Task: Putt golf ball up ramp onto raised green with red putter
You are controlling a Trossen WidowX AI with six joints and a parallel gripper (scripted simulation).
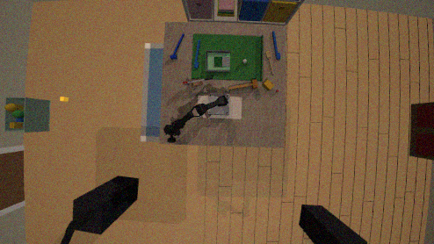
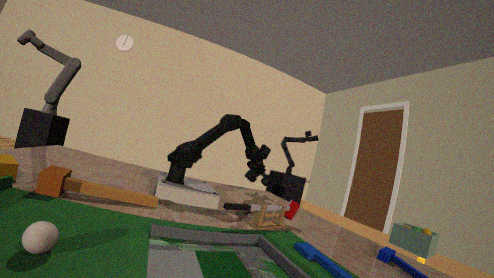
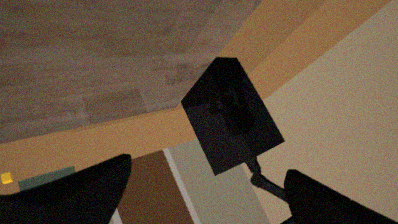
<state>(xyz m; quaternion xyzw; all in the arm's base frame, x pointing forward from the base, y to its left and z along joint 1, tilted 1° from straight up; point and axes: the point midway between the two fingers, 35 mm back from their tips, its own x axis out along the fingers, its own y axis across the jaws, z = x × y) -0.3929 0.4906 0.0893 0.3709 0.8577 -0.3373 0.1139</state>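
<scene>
The room has cream walls under a grey ceiling. A round wall clock is mounted high up. A brown door in a white frame occupies the adjoining pale green wall. The floor is tan wood planking. A grey surface stands near a shelf of coloured bins.

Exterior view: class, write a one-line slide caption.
Open gripper hangs above the table, holding nothing; golf ball rests on the green mat.
</scene>
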